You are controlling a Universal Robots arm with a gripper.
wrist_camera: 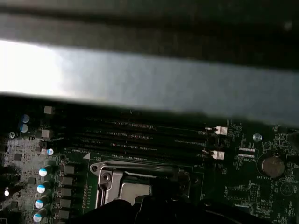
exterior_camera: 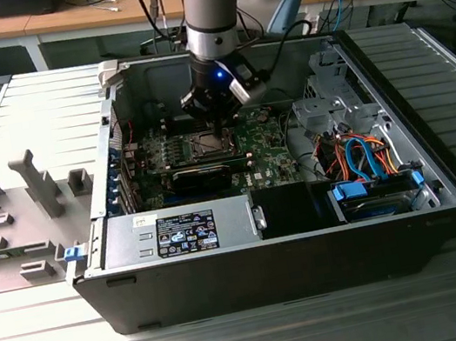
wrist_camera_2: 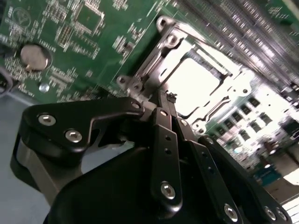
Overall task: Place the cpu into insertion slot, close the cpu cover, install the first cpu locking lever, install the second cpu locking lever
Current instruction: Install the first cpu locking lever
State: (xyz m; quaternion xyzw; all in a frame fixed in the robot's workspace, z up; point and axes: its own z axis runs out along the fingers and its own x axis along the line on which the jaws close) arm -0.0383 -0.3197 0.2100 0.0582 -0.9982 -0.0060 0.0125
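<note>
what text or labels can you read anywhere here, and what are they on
Little reads clearly.
Black label on the grey power supply box: print too small to read.
White sticker above that label: too small to read.
White lettering on the motherboard near the coin battery, in the first wrist view: "BATTERY".
</note>
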